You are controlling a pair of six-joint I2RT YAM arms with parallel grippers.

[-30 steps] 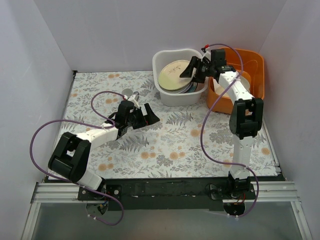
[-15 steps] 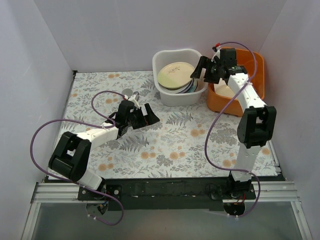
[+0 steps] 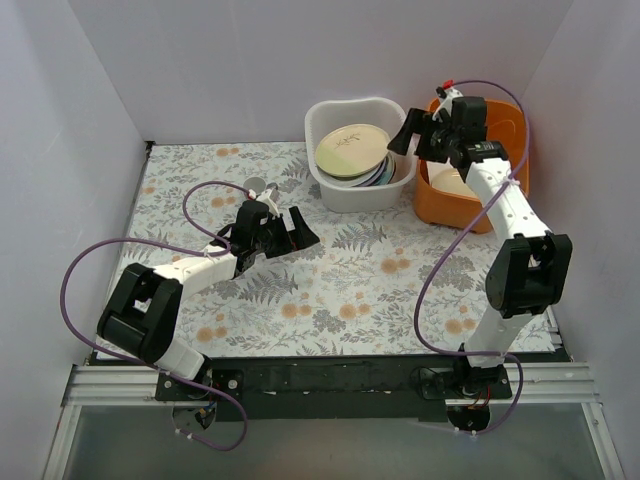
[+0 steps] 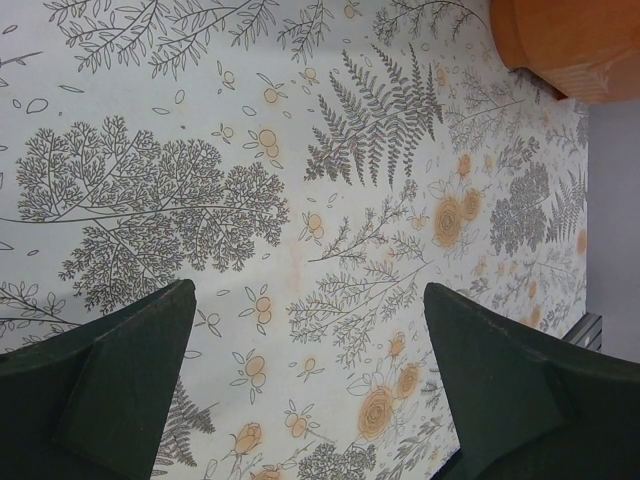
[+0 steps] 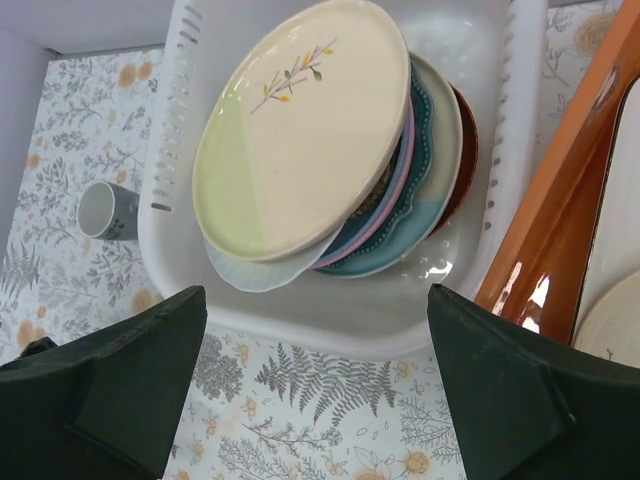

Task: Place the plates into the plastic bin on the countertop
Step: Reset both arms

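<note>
The white plastic bin (image 3: 330, 190) stands at the back of the fern-print countertop (image 3: 350, 280). It holds a leaning stack of plates. A cream-green plate (image 5: 300, 130) lies on top, and under it show a white plate (image 5: 245, 272), a pink edge, a scalloped teal plate (image 5: 425, 205) and a red plate (image 5: 466, 150). My right gripper (image 3: 408, 135) is open and empty, above the bin's right rim (image 5: 350, 325) and apart from the plates. My left gripper (image 3: 292, 238) is open and empty over bare countertop (image 4: 300, 200) at the middle left.
An orange tub (image 3: 500, 120) stands right of the bin, touching it, with a pale dish (image 5: 612, 320) inside. A small grey cup (image 3: 256, 185) stands left of the bin, also in the right wrist view (image 5: 108, 210). White walls close in the back and both sides.
The right gripper let go of the cream-green plate, which dropped from tilted to lying on the stack. The gripper then drew back to the right towards the orange tub. The left arm has not moved.
</note>
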